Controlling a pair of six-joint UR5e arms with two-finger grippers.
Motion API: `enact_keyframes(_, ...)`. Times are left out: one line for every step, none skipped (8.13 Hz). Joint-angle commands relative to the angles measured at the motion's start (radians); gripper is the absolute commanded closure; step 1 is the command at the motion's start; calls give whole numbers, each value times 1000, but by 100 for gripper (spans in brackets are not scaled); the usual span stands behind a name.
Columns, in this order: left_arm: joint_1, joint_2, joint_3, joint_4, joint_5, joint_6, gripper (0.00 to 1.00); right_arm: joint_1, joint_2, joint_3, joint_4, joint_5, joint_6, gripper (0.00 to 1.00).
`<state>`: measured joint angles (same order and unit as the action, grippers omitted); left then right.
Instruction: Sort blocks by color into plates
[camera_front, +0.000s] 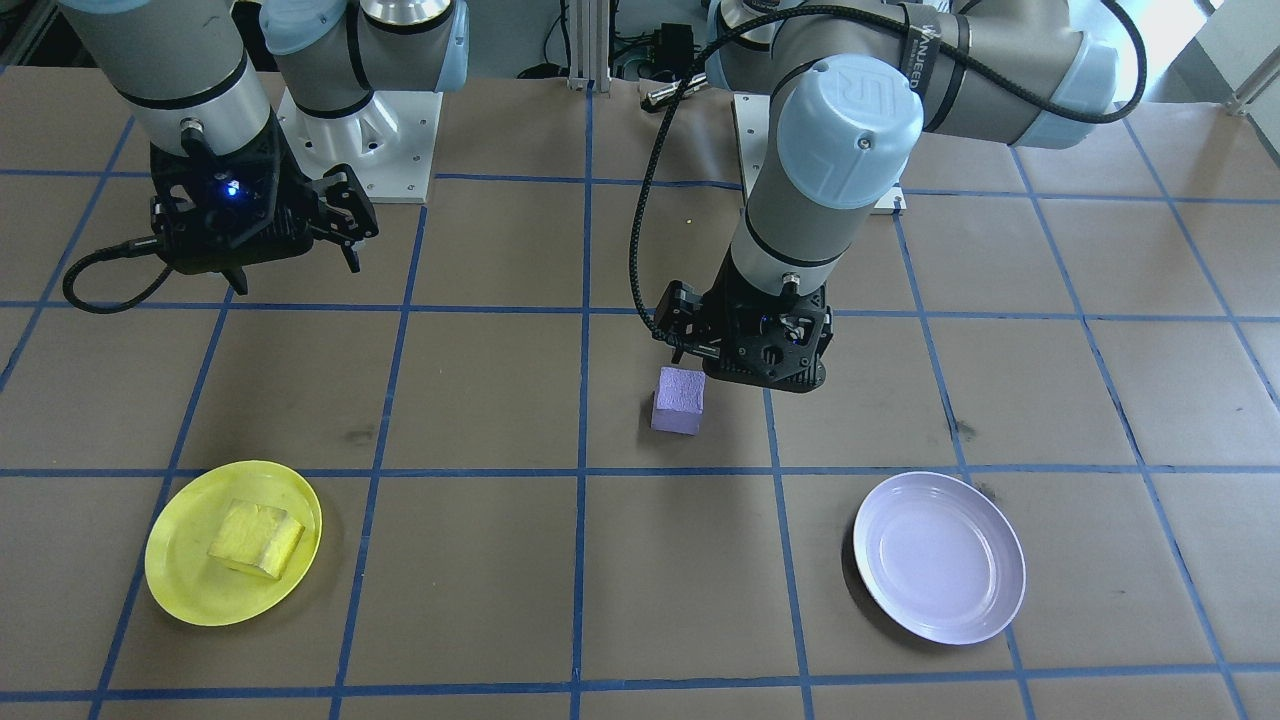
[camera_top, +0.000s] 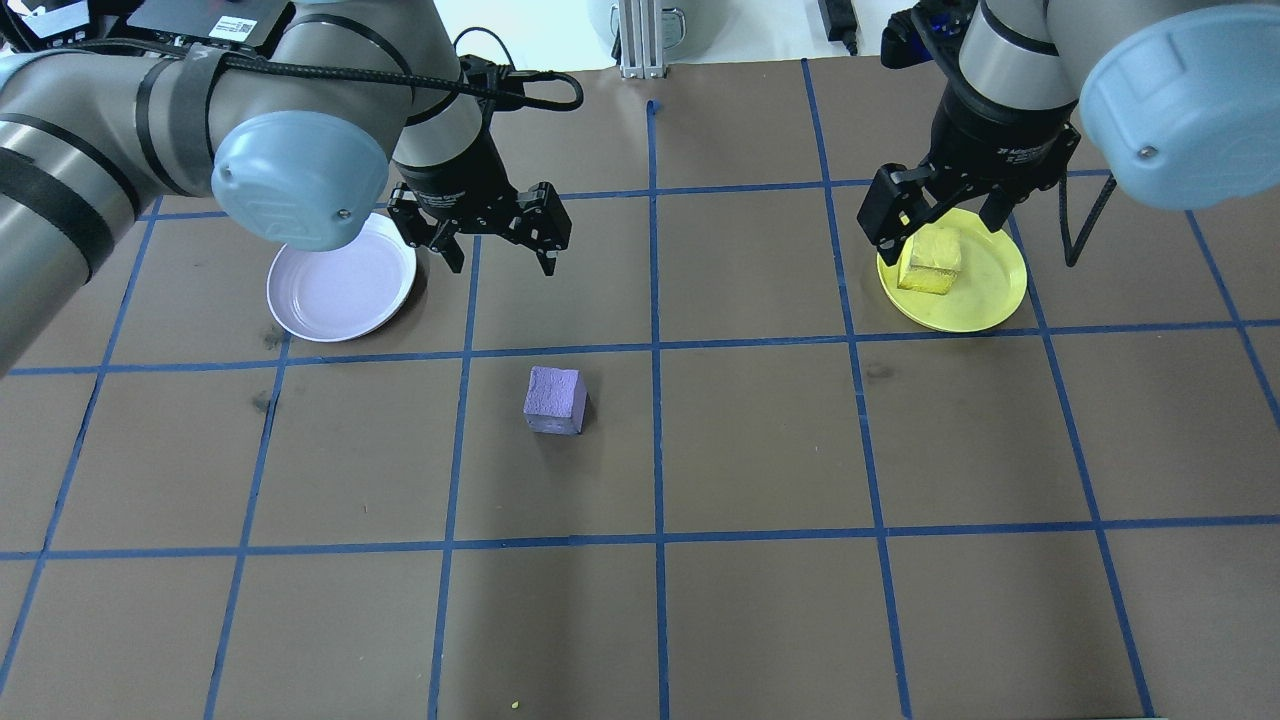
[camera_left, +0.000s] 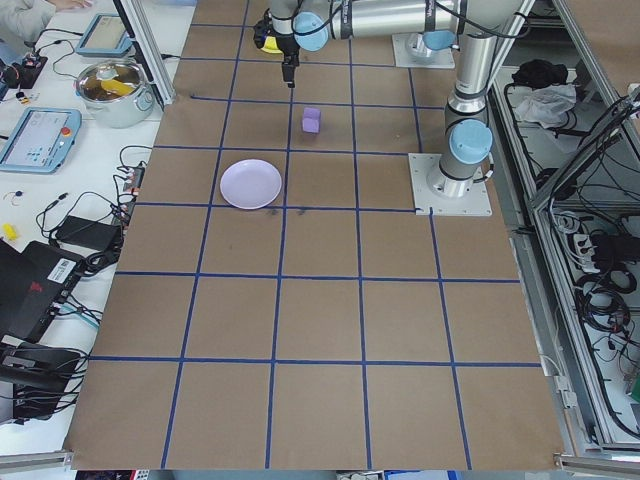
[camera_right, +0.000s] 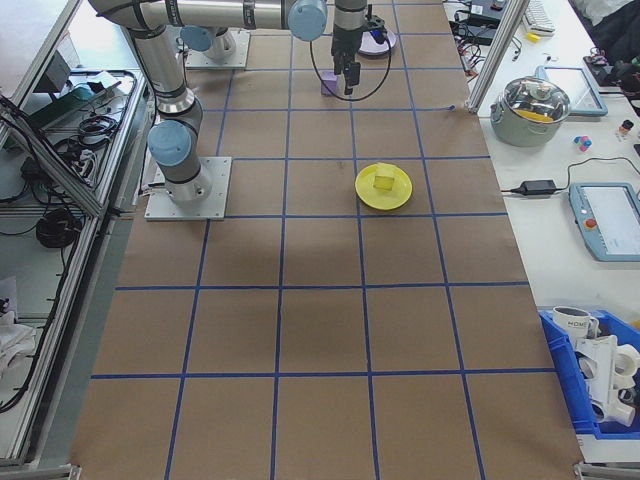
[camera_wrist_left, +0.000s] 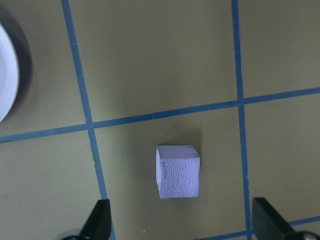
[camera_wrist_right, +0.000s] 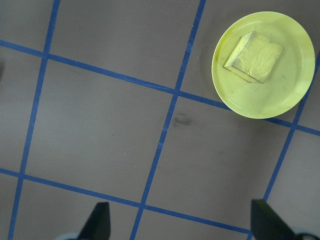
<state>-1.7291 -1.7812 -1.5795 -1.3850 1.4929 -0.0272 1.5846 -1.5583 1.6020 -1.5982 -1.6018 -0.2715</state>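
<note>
Exterior front-facing view: brown desk (camera_front: 500, 580) ruled with blue tape lines. Yellow plate (camera_front: 180, 585) at lower left, yellow block (camera_front: 256, 538) lying inside it. Lavender plate (camera_front: 940, 557) at lower right, nothing in it. Purple block (camera_front: 678, 400) on the bare desk near centre, between the plates and apart from both. Left claw (camera_front: 765, 350) hangs just beside and above the purple block, its fingers hidden under the wrist housing. Right claw (camera_front: 340, 215) raised at upper left, well apart from the yellow plate.

Overhead exterior view: left claw (camera_top: 497, 240) released, fingers spread, beside the lavender plate (camera_top: 340, 290) and above the purple block (camera_top: 555, 400), not touching it. Right claw (camera_top: 945, 215) released, hanging over the yellow plate (camera_top: 985, 290) with the yellow block (camera_top: 932, 265) seen between its fingers; it touches neither.

Exterior left view: lavender plate (camera_left: 251, 184) and purple block (camera_left: 311, 120) on separate grid squares.

Exterior right view: yellow plate (camera_right: 384, 187) carrying the yellow block (camera_right: 383, 182).

Left wrist-mounted view: purple block (camera_wrist_left: 178, 171) upright on the desk beside a blue tape crossing, ahead of the two spread fingertips (camera_wrist_left: 98, 219); rim of the lavender plate (camera_wrist_left: 7, 75) at the left edge.

Right wrist-mounted view: yellow plate (camera_wrist_right: 290, 95) at upper right, yellow block (camera_wrist_right: 252, 56) tilted inside it; spread fingertips (camera_wrist_right: 97, 220) at the bottom, holding nothing.
</note>
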Motion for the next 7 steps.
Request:
enact_keyframes(-14,-10,-7,20,4,68,0,0,-6,9,0,5,3,0)
enact_keyframes(-13,-15,-26,20,-3,53,0,0,-6,10,-2,5,5,0)
enact_keyframes(-12,-24,-69,35,-5,-20,0,0,-6,10,-3,6,11,0)
enact_keyframes(-12,-49,-97,47,-2,-54,0,0,-6,10,-5,7,11,0)
enact_keyframes(-12,-58,-105,60,-6,-101,0,0,-6,10,-5,7,29,0)
enact_keyframes(-13,-67,-109,61,-3,-143,0,0,-6,10,-5,7,52,0)
enact_keyframes(-13,-69,-120,54,-3,-129,0,1,-6,10,-14,7,52,0)
